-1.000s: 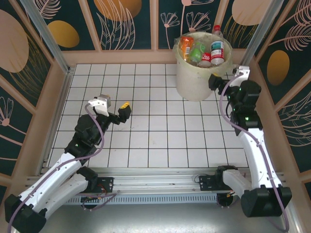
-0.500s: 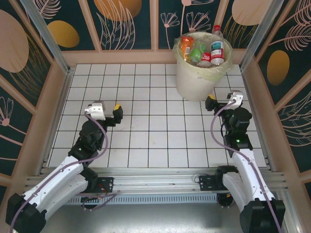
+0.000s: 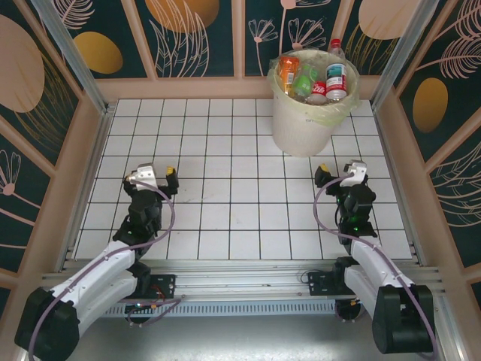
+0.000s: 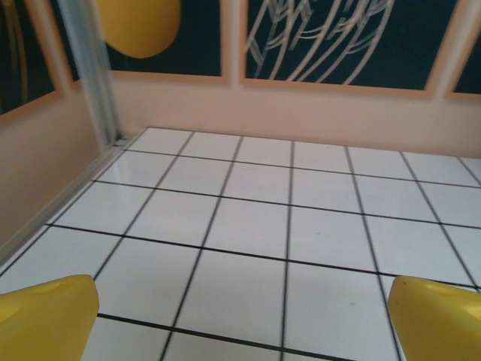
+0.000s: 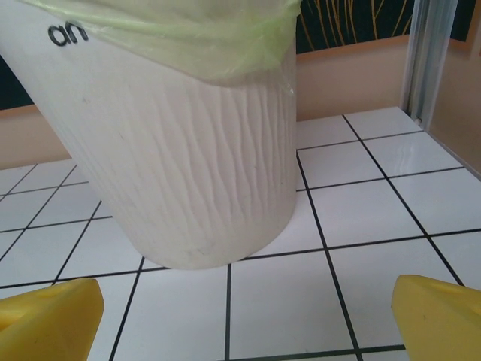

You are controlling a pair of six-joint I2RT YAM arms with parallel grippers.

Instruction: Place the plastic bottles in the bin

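The left gripper (image 3: 167, 178) hangs low over the left part of the white tiled bench (image 3: 225, 150), pointing toward the far wall. Its wrist camera has the two yellow fingertips (image 4: 46, 308) at the bottom corners of the picture. They are spread wide, with bare tile between them and neither one touching anything. Ahead of this left gripper (image 4: 240, 320) the black grid lines of the bench (image 4: 316, 226) run to the peach-coloured wall and a metal post in the left corner.

Further right, at the far edge of the bench, stands the bin (image 3: 301, 128), a round white bucket with a pale yellow-green bag (image 3: 331, 113) folded over its rim. The bottles (image 3: 336, 79) are inside it, packed upright and leaning together. One has an orange label, one is green, one has a red cap, and a taller one at the back rises above the rim.

The right gripper (image 3: 331, 179) sits near the bin on its near side, apart from it and aimed at its base. Seen from the right wrist, the yellow fingertips (image 5: 440, 316) are also spread to the corners of the picture, with open tile between them. The ribbed white wall of the bin (image 5: 188, 165) stands just ahead of this right gripper (image 5: 244, 320), with the bag (image 5: 225, 37) hanging over its top and black letters printed near the rim. The fingers do not touch the bin.
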